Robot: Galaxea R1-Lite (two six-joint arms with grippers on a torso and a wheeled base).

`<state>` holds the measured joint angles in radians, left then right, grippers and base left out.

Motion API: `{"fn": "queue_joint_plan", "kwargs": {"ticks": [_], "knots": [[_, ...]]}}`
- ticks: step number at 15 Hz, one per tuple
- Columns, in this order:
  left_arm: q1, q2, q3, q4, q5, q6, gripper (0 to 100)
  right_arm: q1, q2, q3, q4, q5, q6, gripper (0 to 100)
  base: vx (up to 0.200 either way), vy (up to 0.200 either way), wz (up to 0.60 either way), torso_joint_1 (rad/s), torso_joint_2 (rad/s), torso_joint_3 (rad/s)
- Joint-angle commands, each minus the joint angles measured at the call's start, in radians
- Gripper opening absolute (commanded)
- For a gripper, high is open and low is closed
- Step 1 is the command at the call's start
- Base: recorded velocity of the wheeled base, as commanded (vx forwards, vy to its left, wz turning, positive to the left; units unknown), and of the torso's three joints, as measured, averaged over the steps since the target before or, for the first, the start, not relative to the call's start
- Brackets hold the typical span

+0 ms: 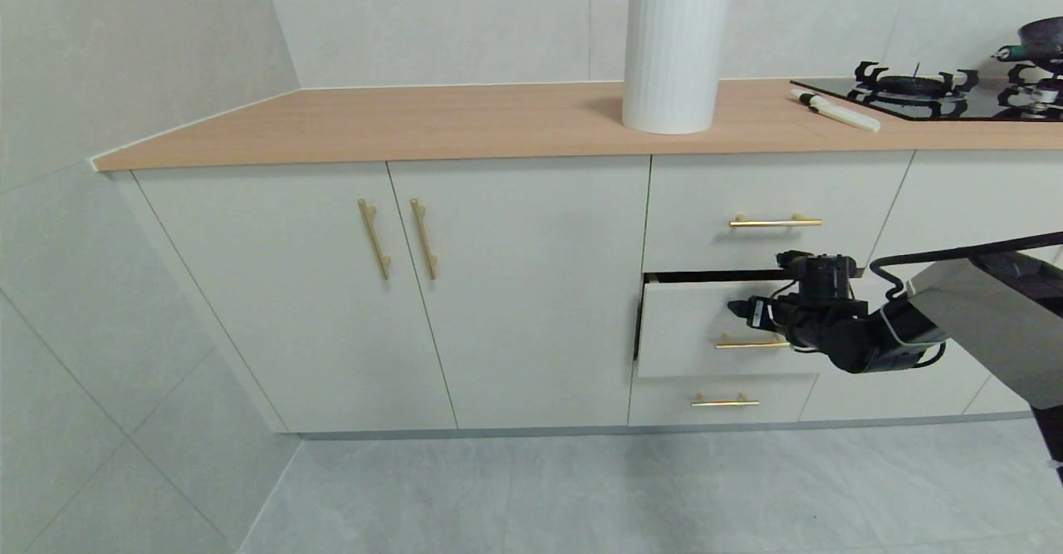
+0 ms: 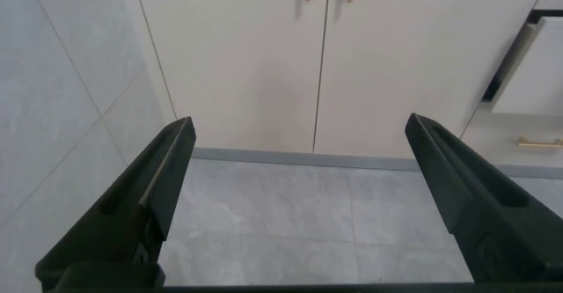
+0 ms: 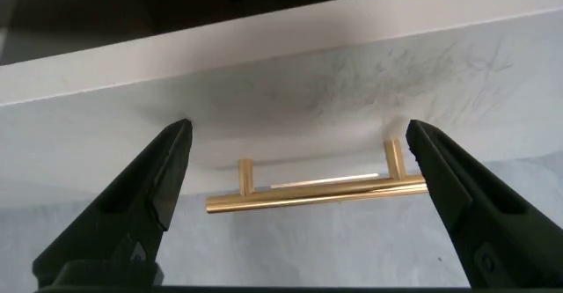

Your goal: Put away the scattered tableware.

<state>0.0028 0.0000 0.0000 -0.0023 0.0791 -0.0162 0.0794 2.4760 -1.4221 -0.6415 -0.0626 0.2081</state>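
My right gripper [image 3: 299, 135] stands wide at the brass handle [image 3: 317, 193] of the middle drawer [image 1: 706, 321], which is pulled slightly out. My left gripper [image 2: 299, 126] hangs wide over the floor [image 2: 290, 214] before the cupboard doors. Up on the desk [image 1: 415, 122], beside the stove [image 1: 930, 93], lies a slim white utensil [image 1: 833, 110]. It looks light, stiff and probably slippery, lying flat, so I'd pinch it across its middle.

Wooden countertop [image 1: 415, 126]: a white ribbed cylinder [image 1: 674, 56] stands upright near the front edge, right of the middle; a slim white utensil [image 1: 835, 110] lies just beside the black gas hob [image 1: 938, 99] at the right end
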Motion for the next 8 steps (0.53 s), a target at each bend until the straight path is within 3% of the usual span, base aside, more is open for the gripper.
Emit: {"fn": "queue_joint_plan", "kwargs": {"ticks": [1, 4, 8], "knots": [[0.0, 0.0, 0.0, -0.001, 0.001, -0.001, 100, 0.014, 0.031, -0.008, -0.041, -0.014, -0.001, 100, 0.0, 0.0, 0.0, 0.0, 0.0, 0.0], [0.0, 0.0, 0.0, -0.001, 0.001, -0.001, 100, 0.034, 0.09, -0.069, -0.119, -0.097, -0.003, 100, 0.0, 0.0, 0.0, 0.0, 0.0, 0.0], [0.0, 0.0, 0.0, -0.001, 0.001, -0.001, 100, 0.039, 0.115, -0.12, -0.122, -0.115, 0.005, 100, 0.0, 0.0, 0.0, 0.0, 0.0, 0.0]]}}
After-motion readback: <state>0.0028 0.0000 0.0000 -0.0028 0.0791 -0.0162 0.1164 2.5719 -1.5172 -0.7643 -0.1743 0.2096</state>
